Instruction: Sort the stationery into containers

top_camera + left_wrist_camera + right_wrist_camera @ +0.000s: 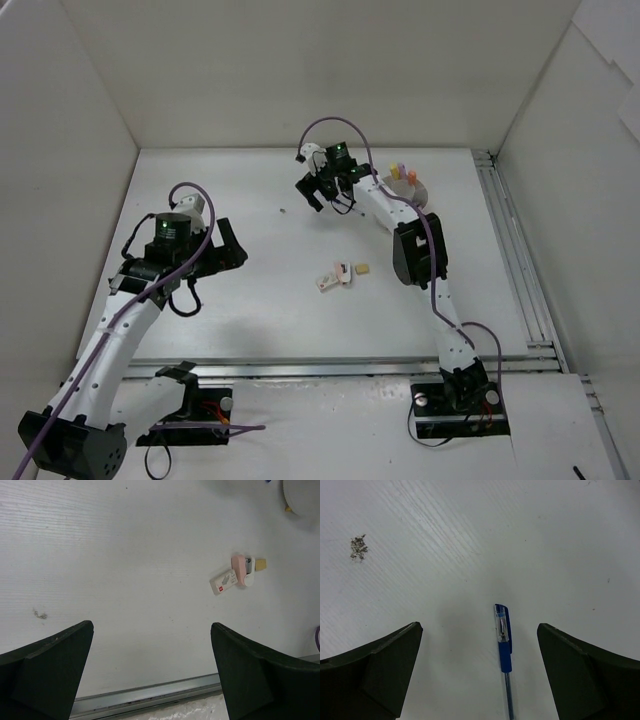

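Right wrist view puts the blue pen (pixel 503 645) between the spread jaws of your right gripper (pixel 477 627), nearer the 3 o'clock one. Close off-centre and the thin barrel may roll away. Your left gripper (pixel 152 627) hangs spread too; the dish (pixel 420 190) sits at 2 o'clock on the table.

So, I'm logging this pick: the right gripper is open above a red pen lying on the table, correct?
Not quite. The pen is blue, not red, as the right wrist view shows. The rest holds: the right gripper is open above it, and the pen lies on the table.
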{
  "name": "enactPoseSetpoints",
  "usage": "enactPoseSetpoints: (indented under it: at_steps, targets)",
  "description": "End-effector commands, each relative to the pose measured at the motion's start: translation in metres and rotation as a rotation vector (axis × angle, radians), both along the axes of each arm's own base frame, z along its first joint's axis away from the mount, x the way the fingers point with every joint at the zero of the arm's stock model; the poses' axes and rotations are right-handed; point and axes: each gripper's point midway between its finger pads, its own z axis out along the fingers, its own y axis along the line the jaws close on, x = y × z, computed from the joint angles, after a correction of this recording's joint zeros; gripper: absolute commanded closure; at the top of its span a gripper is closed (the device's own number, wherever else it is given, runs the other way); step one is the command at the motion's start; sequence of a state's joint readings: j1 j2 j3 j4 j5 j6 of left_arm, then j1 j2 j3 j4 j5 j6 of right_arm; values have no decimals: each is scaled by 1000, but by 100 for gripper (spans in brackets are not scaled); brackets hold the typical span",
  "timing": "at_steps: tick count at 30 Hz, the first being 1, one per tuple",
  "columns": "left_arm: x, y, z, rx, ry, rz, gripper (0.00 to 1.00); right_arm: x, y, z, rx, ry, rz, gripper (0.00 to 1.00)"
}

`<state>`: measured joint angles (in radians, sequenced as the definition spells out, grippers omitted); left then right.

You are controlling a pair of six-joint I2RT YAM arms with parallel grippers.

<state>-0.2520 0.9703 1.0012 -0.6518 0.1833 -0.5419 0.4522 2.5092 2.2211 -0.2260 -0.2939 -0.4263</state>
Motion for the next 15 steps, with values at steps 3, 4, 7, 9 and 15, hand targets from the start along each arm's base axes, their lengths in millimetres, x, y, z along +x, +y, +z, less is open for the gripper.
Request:
enactPoseSetpoints:
  at_steps: [3,4,7,9,15]
  targets:
    - [8,3,11,-2,-55,1,0,11,-16,12,-70,-7,-116,2]
    - [8,2,11,-4,-53,-1,0,11,-22,8,-63,11,-128,2]
    - [10,5,9,-1,-46,7,0,3,-33,-6,-27,99,-129,7]
    - [11,4,8,-2,-42,5,0,-5,-38,-10,-22,143,-123,10]
    - [12,1,5,-12,-31,-1,0,-35,-31,-13,-3,240,32,32]
